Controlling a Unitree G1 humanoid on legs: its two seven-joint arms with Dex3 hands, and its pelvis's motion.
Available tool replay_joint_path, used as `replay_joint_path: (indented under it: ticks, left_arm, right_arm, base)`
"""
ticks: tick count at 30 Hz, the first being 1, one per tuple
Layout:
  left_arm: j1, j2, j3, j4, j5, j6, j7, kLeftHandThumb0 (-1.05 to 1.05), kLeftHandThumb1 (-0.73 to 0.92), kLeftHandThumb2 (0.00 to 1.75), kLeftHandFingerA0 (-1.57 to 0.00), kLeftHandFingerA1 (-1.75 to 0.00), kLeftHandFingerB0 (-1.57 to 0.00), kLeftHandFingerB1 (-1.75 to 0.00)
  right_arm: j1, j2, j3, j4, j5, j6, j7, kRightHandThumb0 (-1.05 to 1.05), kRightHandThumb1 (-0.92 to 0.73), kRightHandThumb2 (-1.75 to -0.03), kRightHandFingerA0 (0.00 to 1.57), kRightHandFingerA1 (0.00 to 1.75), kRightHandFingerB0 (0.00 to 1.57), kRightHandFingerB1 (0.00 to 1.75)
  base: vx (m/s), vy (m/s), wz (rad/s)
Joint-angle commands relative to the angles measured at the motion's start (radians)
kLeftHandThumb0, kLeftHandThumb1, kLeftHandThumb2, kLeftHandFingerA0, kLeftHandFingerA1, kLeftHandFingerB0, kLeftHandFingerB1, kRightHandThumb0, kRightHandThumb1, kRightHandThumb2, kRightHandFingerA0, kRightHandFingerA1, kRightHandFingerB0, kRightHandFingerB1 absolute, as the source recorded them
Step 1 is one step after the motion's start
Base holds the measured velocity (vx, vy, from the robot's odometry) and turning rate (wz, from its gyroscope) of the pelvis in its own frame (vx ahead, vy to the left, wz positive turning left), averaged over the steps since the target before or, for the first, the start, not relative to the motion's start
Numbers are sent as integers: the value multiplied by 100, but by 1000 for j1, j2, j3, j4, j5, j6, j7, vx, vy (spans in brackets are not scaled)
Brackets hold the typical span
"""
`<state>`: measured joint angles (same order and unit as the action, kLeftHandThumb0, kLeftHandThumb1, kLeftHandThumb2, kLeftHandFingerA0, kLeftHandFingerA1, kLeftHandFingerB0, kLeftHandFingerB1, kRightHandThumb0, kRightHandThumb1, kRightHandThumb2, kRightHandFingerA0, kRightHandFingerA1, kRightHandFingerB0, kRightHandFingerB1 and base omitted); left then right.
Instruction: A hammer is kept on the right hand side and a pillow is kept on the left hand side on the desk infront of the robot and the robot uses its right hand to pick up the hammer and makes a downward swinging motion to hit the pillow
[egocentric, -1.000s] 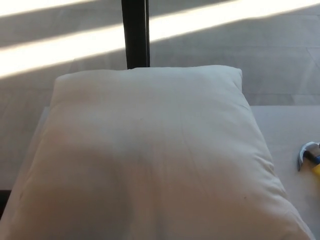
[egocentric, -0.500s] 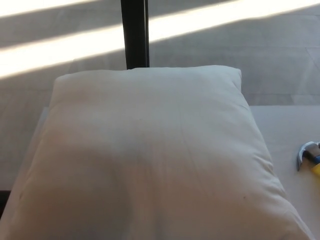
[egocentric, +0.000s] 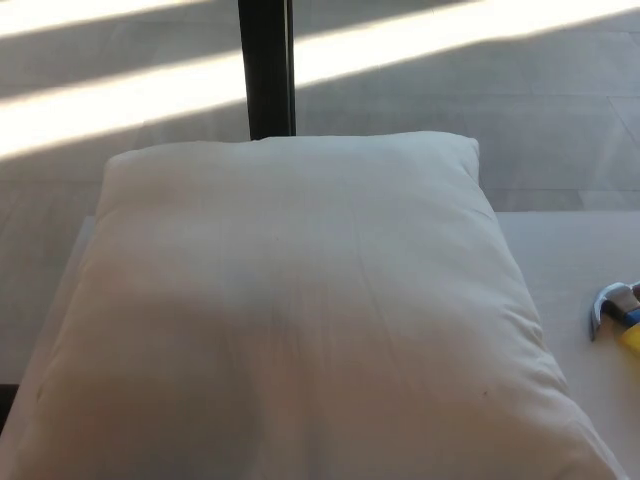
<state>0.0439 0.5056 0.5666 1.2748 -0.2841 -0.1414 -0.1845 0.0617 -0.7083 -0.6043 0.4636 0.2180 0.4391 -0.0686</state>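
Pillow (egocentric: 300, 310) is spread across most of the frame, from the upper middle down to the bottom edge, lying flat on the pale counter (egocentric: 570, 250) with its surface faintly creased. Only the metal head of the hammer (egocentric: 612, 305) is seen at the right edge of the frame, just beside the pillow's right side, with a bit of yellow handle cut off by the border. Neither hand is shown, so nothing can be said of their fingers. A dark post (egocentric: 266, 65) stands at the upper middle, behind the pillow, against a sunlit striped floor (egocentric: 480, 90)
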Motion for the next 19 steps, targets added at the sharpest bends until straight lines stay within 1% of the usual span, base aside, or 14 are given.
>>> replay_joint_path:
  ticks: [1,2,3,4,5,7,9,10,13,14,16,17,18,19]
  left_arm:
    - [-4,-1,16,8,-22,6,12,-57,65,60,-82,-60,-63,-53]
    - [-7,-7,20,6,-29,9,3,-56,65,60,-78,-60,-63,-54]
    - [-4,-9,16,6,-24,3,3,-57,66,60,-76,-57,-61,-52]
    - [3,-10,5,7,-12,-7,2,-59,66,60,-75,-57,-58,-52]
    - [11,-10,-4,4,-2,-16,3,-60,66,60,-78,-57,-61,-52]
    - [27,-11,-9,-2,3,-20,8,-60,66,60,-79,-57,-63,-53]
    - [28,-19,-1,-9,-9,-2,16,-60,64,59,-80,-60,-66,-55]
    - [49,-18,-47,-11,40,-50,10,-58,71,61,-77,-60,-60,-53]
    - [53,-22,-52,-10,37,-44,31,-58,68,61,-83,-64,-67,-57]
    - [58,-17,-75,-12,57,-46,37,-58,70,61,-84,-64,-64,-54]
    - [60,-15,-89,-13,61,-48,40,-58,70,61,-84,-64,-64,-54]
    - [69,-9,-117,-8,82,-49,39,-58,72,61,-76,-61,-69,-57]
    - [68,-2,-131,5,92,-31,48,-59,70,61,-70,-57,-76,-58]
    - [68,-2,-131,5,92,-31,48,-59,70,61,-70,-57,-76,-58]
  right_arm:
    - [-193,165,-460,378,355,-137,-259,-37,-79,-64,12,32,28,37]
    - [-193,183,-472,394,359,-134,-261,-38,-78,-64,10,32,21,34]
    - [-177,220,-466,376,354,-145,-247,-35,-76,-63,18,34,31,39]
    - [-150,277,-444,354,333,-149,-226,-45,-58,-77,13,41,28,45]
    - [-137,286,-419,370,303,-128,-212,-38,-69,-60,17,30,45,38]
    - [-102,316,-382,375,261,-161,-114,-36,-70,-63,10,28,36,36]
    - [-57,305,-284,392,173,-196,8,-45,-76,-63,0,21,3,23]
    - [-9,319,-219,348,123,-243,69,-48,-70,-77,5,16,6,21]
    - [30,336,-194,289,124,-234,77,-51,-77,-63,5,27,8,26]
    - [36,342,-180,280,122,-239,88,-58,-59,-89,4,35,2,29]
    - [42,344,-171,274,126,-245,94,-58,-59,-89,4,35,2,29]
    - [44,351,-159,264,117,-243,67,-53,-77,-67,26,41,11,21]
    - [44,356,-158,276,123,-255,75,-30,-62,-109,1,50,0,48]
    - [44,356,-158,276,123,-255,75,-30,-62,-109,1,50,0,48]
  base:
    - [0,0,0]
    - [0,0,0]
    - [0,0,0]
    - [0,0,0]
    - [0,0,0]
    - [0,0,0]
    - [0,0,0]
    - [0,0,0]
    - [0,0,0]
    - [0,0,0]
    - [0,0,0]
    - [0,0,0]
    - [0,0,0]
    - [0,0,0]
